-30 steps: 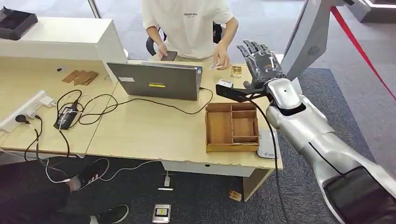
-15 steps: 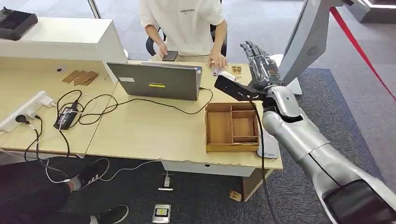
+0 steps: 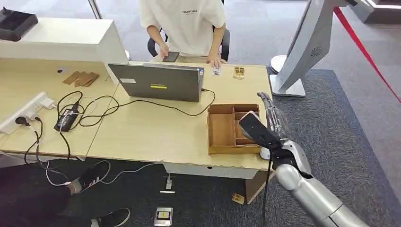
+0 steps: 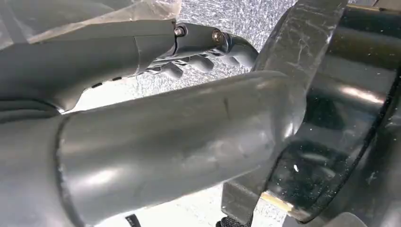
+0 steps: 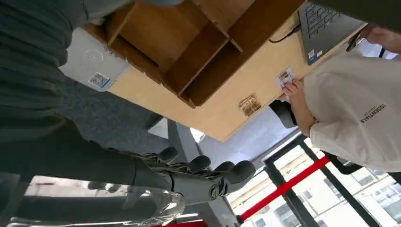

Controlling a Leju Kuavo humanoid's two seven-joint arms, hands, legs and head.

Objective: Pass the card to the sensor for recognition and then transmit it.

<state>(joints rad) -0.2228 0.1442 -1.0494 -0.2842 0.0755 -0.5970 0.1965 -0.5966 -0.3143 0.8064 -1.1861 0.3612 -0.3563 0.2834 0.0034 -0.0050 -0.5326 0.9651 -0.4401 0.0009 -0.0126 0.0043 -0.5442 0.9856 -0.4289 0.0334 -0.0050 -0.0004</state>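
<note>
Right hand (image 3: 273, 118) is seen at the worktop's (image 3: 142, 137) near right corner, fingers extended and spread, nothing held; empty state is confirmed in the right wrist view (image 5: 189, 177). Its position over the wooden tray's (image 3: 222, 130) right side is judged as a retracted pose after handover, not a reach.

Left hand (image 4: 198, 56) is seen hanging beside the robot's body, fingers extended, nothing visible in them.

White sensor pad (image 5: 92, 64) is set just beside the tray at the near right edge, presumably for easy reach by the right arm.

Laptop (image 3: 158, 81) is placed mid-worktop, opened toward the person (image 3: 184, 23) seated at the far edge.

Card (image 3: 216, 71) lies flat at the far edge, under the person's fingers (image 3: 215, 61), close to a small gold item (image 3: 239, 72). Transmission is judged complete, since the card is on the recipient's side.
</note>
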